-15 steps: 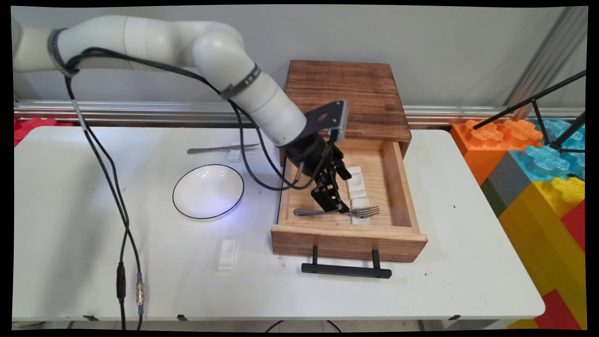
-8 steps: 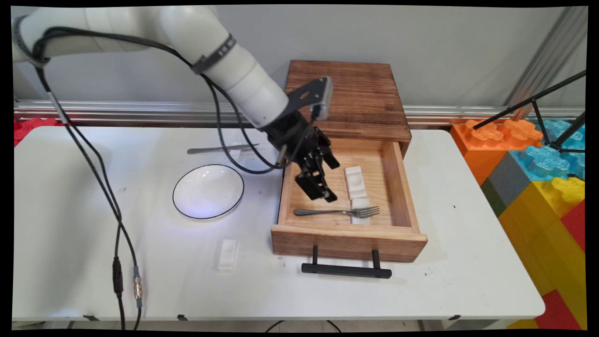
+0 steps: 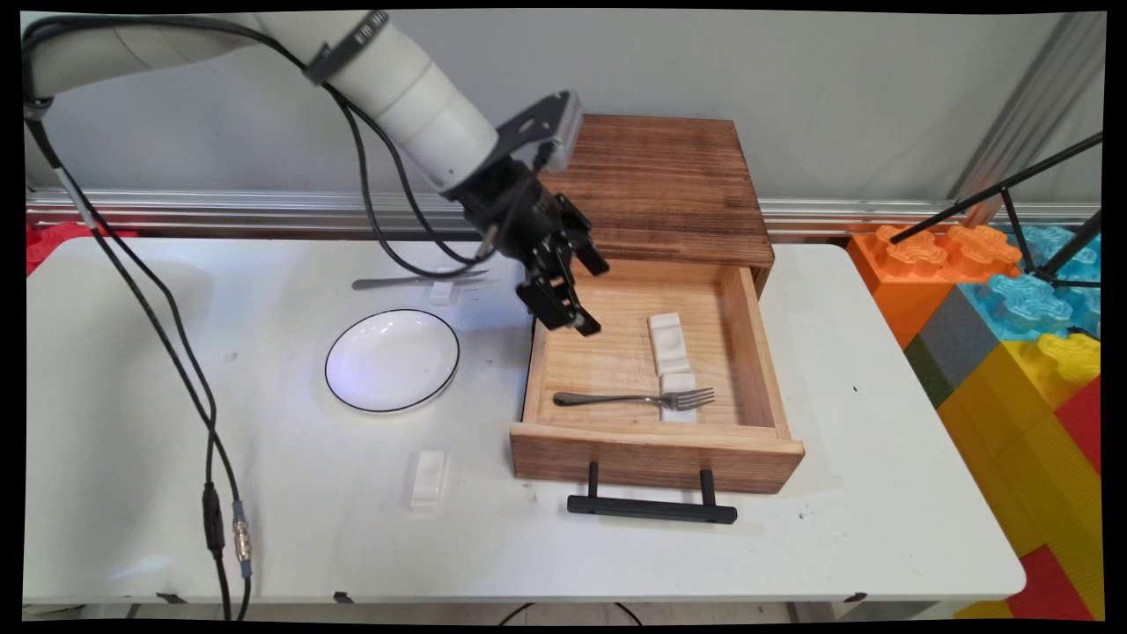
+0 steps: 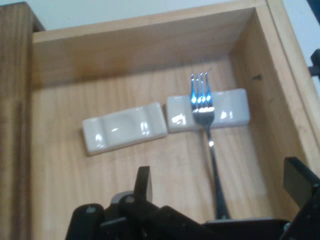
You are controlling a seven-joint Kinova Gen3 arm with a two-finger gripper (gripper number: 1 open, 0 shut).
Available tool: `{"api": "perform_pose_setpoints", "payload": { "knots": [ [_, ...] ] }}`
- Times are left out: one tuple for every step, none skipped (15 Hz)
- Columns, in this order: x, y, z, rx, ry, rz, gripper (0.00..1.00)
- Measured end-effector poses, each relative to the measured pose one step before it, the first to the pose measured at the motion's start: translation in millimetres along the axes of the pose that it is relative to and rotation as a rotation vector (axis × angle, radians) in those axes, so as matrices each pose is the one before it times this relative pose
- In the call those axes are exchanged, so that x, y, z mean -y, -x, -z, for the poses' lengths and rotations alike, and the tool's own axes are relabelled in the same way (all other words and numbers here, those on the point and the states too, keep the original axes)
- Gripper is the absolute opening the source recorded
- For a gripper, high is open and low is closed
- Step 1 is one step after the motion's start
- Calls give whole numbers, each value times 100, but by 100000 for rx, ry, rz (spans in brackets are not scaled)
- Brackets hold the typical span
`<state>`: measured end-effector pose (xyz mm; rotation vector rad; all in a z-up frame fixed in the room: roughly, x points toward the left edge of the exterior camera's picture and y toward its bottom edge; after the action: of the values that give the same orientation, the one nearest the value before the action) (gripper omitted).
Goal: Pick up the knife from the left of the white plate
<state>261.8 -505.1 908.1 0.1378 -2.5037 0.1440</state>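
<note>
I have the gripper (image 3: 577, 295) spread wide and empty, hovering at upper centre above the open drawer (image 3: 748, 352). Below it, the fork (image 4: 204, 125) lies inside, tines resting on a white rest (image 4: 230, 110).

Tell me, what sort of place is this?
Probably a robot lab set up as a mock kitchen: an arm over a drawer holding a fork, a plate on a bare table, foam blocks beside it.
</note>
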Motion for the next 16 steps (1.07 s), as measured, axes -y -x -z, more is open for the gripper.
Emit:
{"api": "perform_pose_setpoints", "payload": {
  "knots": [
    [479, 421, 639, 169, -871, -829, 100],
    [448, 427, 597, 183, -698, -922, 100],
    [426, 427, 550, 126, -646, -982, 100],
    [307, 294, 409, -123, -694, -749, 100],
    [515, 477, 631, -14, -1301, -1566, 100],
    [382, 413, 474, 167, -1081, -1252, 100],
    [428, 655, 524, 615, -1181, -1237, 100],
    [287, 526, 332, 556, -708, -825, 100],
    [292, 623, 308, 698, -622, -640, 100],
    [223, 496, 214, 578, -440, -491, 100],
    [386, 946, 311, 1091, -646, -652, 100],
    [364, 780, 184, 802, -475, -505, 100],
    [263, 511, 86, 480, -300, -277, 100],
    [339, 653, 66, 663, -367, -325, 100],
    [569, 1080, 71, 1141, -559, -307, 100],
    [481, 795, -6, 934, -382, -102, 100]
  ]
}}
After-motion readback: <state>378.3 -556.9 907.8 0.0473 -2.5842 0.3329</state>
